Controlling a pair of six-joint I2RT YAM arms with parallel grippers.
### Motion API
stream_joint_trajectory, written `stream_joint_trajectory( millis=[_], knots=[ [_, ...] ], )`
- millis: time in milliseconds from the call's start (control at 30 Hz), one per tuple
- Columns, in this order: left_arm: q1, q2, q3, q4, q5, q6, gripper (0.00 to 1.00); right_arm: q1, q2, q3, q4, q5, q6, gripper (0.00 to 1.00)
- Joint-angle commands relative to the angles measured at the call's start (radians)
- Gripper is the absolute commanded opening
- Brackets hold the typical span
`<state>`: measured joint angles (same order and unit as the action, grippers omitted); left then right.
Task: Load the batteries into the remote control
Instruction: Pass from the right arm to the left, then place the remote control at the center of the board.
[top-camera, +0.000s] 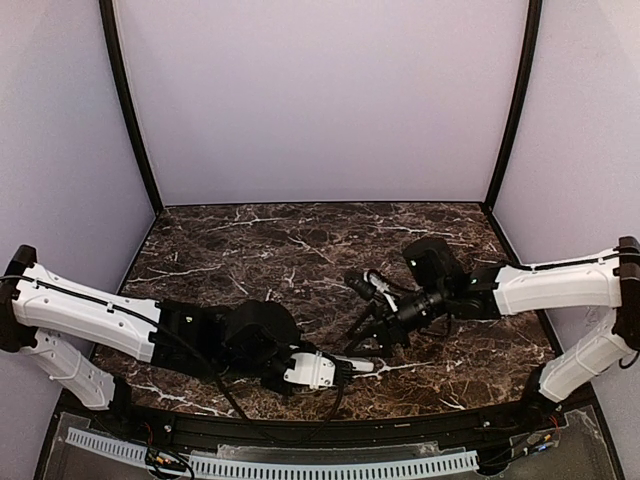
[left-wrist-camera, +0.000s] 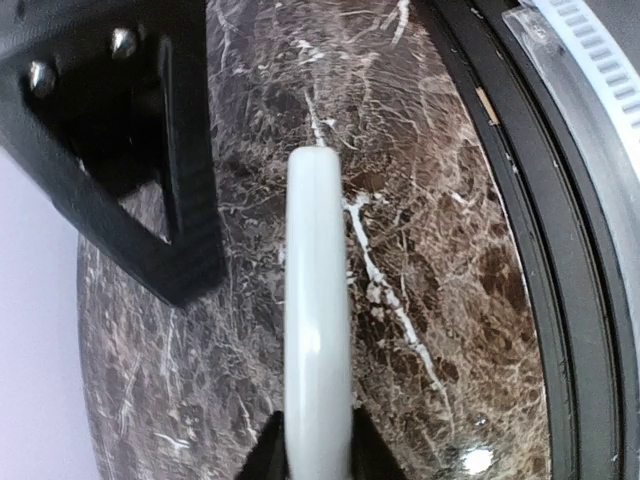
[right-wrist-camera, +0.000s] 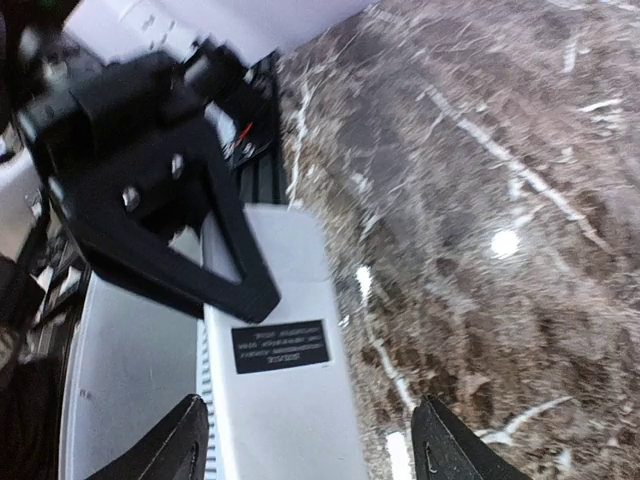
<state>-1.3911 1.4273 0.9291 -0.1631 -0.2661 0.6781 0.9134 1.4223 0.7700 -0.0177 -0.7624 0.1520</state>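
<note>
handover at the table's near edge: the left gripper (top-camera: 343, 369) pinches the remote control (left-wrist-camera: 318, 300) across its thin body. its black fingertips (left-wrist-camera: 375, 462) press against both faces, so the white handset stands edge-on over the dark marbled table (top-camera: 250, 240). that puts it at about 6 o'clock on the tabletop, a touch right of centre.

the right gripper (right-wrist-camera: 315, 450) sits at roughly 1 o'clock from the handset. its jaws are spread much wider than the remote between them and grip nothing.

from the right wrist, the plain white back faces the camera, with a small black label (right-wrist-camera: 281, 346) near its middle. that side seems turned toward the free arm so the battery bay can be reached, though whether a cover is on or off cannot be told here. gripping by the flat faces near one end leaves most of the back unobstructed.

the batteries are in none of the views, so loading appears not yet begun. the next move likely calls for the left arm to let go of the handset while the right moves off.
</note>
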Motion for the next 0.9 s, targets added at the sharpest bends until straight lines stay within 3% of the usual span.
stream_joint_trajectory(
  millis=[0, 133, 367, 633, 867],
  knots=[
    [0.087, 0.012, 0.025, 0.002, 0.128, -0.229, 0.02, -0.115, -0.175, -0.043, 0.088, 0.215, 0.038, 0.76],
    [0.189, 0.031, 0.031, 0.053, 0.293, -0.418, 0.02, -0.203, -0.351, -0.105, 0.093, 0.379, 0.046, 0.98],
    [0.338, 0.150, 0.080, 0.177, 0.439, -0.712, 0.02, -0.271, -0.419, -0.143, 0.066, 0.401, 0.022, 0.99],
    [0.484, 0.311, 0.078, 0.464, 0.618, -1.054, 0.00, -0.272, -0.429, -0.190, 0.108, 0.380, 0.052, 0.99],
    [0.546, 0.422, 0.037, 0.629, 0.623, -1.267, 0.01, -0.274, -0.427, -0.206, 0.110, 0.382, 0.048, 0.99]
  ],
)
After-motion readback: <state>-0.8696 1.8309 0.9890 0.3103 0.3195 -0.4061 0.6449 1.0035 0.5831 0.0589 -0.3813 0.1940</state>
